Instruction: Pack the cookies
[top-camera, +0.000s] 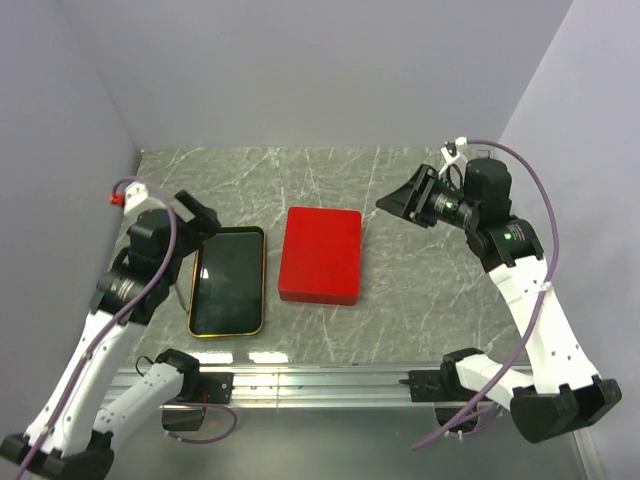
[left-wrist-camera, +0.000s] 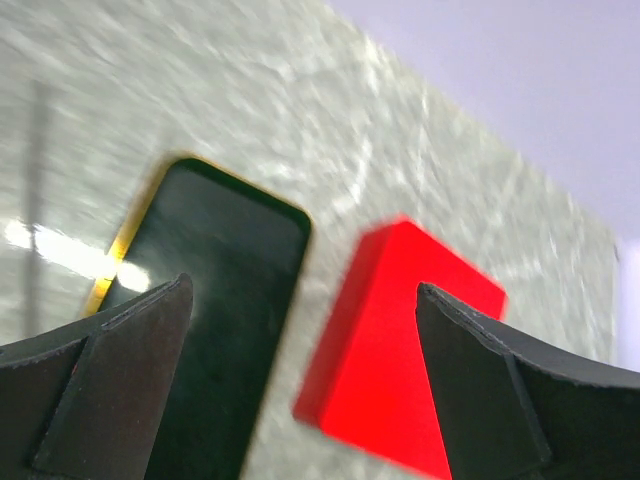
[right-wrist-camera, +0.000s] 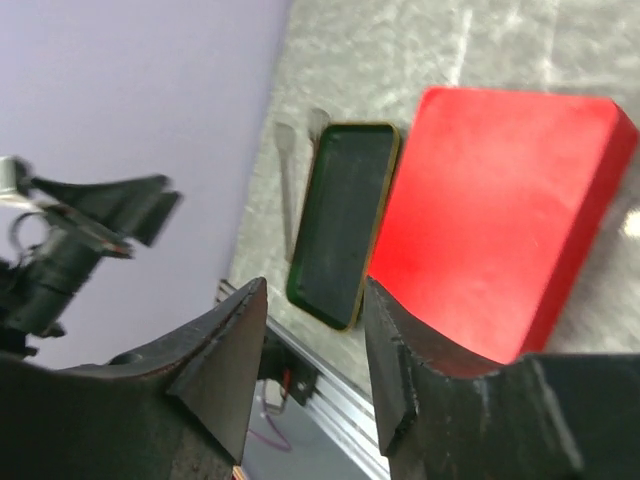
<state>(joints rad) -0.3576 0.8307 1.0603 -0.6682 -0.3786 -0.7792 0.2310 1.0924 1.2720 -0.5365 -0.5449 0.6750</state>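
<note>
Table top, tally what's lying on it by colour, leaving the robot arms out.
Red flat box: 1
Dark tray with a gold rim: 1
Grey spoon-like utensils: 2
Total: 4

Tray and box side by side on a table (top-camera: 420, 290), mid-frame.
The tray (top-camera: 228, 282) lies left of centre, with the box (top-camera: 321, 254) just beside it on the right, not touching. The left gripper (top-camera: 201, 216) hangs at the tray's upper left corner, and the right gripper (top-camera: 396, 201) to the upper right of the box.
</note>
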